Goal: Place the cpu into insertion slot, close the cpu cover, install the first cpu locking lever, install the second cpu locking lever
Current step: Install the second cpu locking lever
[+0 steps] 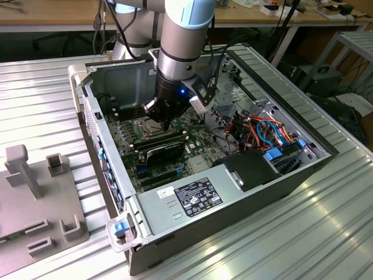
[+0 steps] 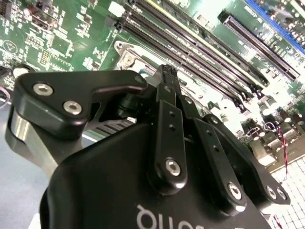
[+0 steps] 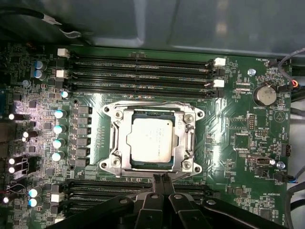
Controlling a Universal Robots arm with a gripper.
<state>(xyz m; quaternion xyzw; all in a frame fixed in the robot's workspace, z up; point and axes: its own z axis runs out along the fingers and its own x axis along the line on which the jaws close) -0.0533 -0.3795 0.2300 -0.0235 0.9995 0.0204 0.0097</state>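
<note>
Exterior view: open dark-grey metal computer case [image 1: 274,175] lying on a ribbed aluminium table [image 1: 46,105], with a grey plastic fixture block [image 1: 41,198] on the exterior view's left. Black two-finger gripper [image 1: 165,121] lowered inside the case, tips just above the green circuit board [image 1: 195,125], beside the silvery square insertion slot [image 1: 145,127]. Crowded all round: black long card [image 1: 165,150] just beside the tips, orange and blue cable bundle [image 1: 271,131] and a grey power supply box with a black label [image 1: 198,195] towards the exterior view's right.

Second wrist view: gripper [image 2: 164,76] seen from behind its black body, fingers [image 2: 167,102] pressed together with nothing between them. Long black memory slots [image 2: 200,62] running past the tips.

First wrist view: small square cpu with silvery-grey metal top [image 3: 150,139] lying flat in the insertion slot [image 3: 116,152]. Silvery metal cpu cover frame [image 3: 187,138] lying down around the chip, chip showing through its window. Closed fingertips [image 3: 161,183] at the slot's edge, touching or nearly so; cannot tell which. Memory slots [image 3: 143,78] on the far side, more beneath the fingers; silver coin battery [image 3: 265,94] well apart.
</note>
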